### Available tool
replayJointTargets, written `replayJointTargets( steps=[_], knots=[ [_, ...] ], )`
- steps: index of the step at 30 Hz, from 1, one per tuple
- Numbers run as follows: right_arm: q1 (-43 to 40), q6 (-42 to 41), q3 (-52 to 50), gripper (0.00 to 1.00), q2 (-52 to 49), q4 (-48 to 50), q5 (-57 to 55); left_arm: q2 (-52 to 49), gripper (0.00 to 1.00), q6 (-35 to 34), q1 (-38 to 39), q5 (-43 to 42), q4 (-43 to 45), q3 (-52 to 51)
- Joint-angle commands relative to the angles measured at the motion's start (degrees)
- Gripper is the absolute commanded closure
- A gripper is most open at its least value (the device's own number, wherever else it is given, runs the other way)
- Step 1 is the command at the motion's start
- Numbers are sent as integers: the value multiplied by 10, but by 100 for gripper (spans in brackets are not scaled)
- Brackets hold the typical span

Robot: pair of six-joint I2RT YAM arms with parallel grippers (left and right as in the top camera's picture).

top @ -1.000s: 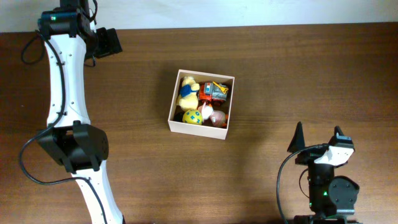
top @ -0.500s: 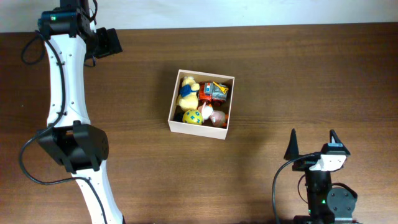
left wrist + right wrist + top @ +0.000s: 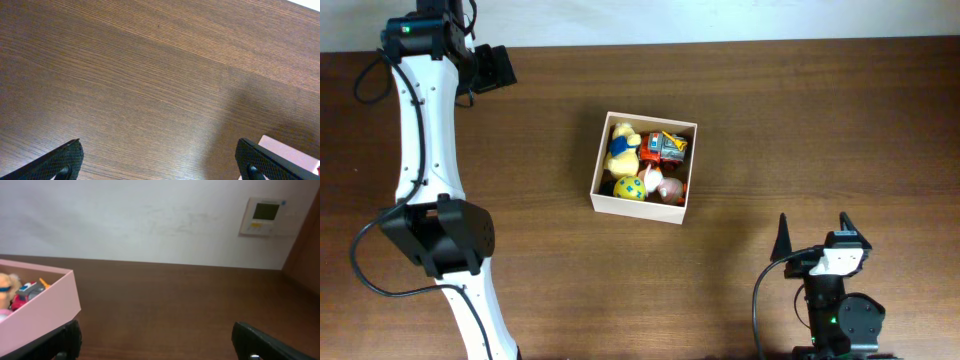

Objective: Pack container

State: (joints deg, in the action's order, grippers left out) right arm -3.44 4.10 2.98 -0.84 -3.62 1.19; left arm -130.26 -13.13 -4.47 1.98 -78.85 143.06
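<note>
The container (image 3: 605, 203), a square pale pink cardboard box, stands mid-table and holds several small toys: a yellow plush (image 3: 622, 145), an orange-red toy truck (image 3: 667, 146) and a spotted yellow ball (image 3: 630, 187). My left gripper (image 3: 496, 68) is far off at the back left, open and empty; its wrist view shows the wide-open fingers (image 3: 157, 150) over bare wood and a pale corner (image 3: 292, 152) at the lower right. My right gripper (image 3: 813, 232) is open and empty near the front right. Its wrist view (image 3: 155, 330) shows the container's wall (image 3: 40, 317) at the left.
The brown wooden table (image 3: 800, 110) ends at a white wall (image 3: 150, 220) with a small wall control panel (image 3: 264, 215). The left arm's white links (image 3: 425, 150) run down the left side of the table.
My right arm has drawn back toward the table's front edge and slightly left, its gripper still open. The left arm and the container have not moved.
</note>
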Motion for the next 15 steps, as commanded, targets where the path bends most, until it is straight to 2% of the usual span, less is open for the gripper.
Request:
replayJointTargets(
  steps=[1,15],
  knots=[
    [-3,-1,-10,1,7,4,12,-2,1,-5,0,4,0,9],
    [-3,0,-27,1,7,-6,12,-2,1,-5,0,4,0,9]
  ],
)
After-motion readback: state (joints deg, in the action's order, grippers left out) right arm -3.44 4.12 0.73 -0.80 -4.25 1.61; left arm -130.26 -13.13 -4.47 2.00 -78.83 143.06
